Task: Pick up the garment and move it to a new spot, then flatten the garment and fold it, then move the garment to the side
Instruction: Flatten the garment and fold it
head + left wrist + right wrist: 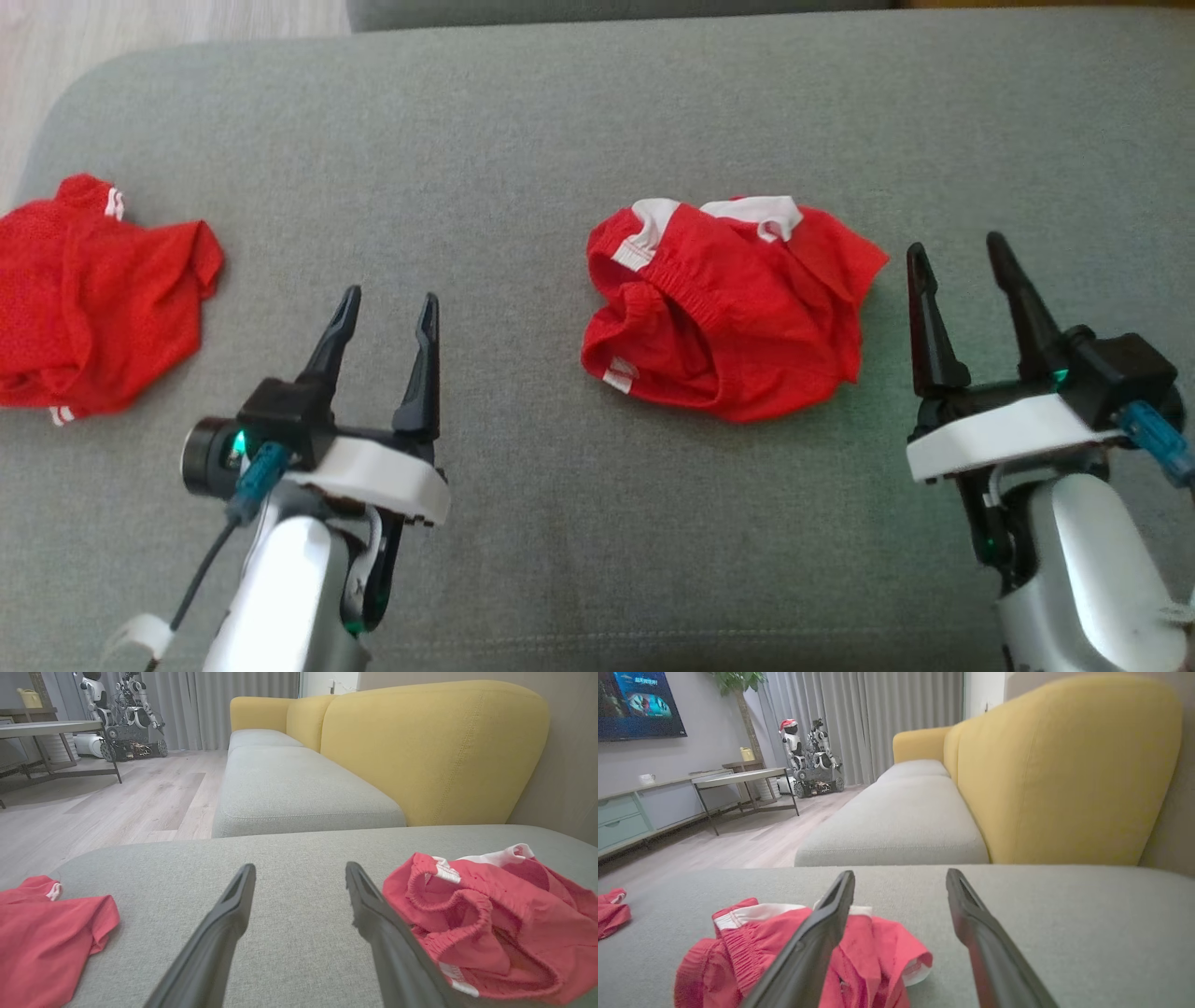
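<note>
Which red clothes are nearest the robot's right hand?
The red shorts in the middle, with the stretchy waistband, lying just beside the right hand. The other red garment sits far off, past the left hand.

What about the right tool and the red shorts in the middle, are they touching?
Apart. The head view shows a strip of grey cushion between the open right tool and the nearest edge of the red shorts.
</note>
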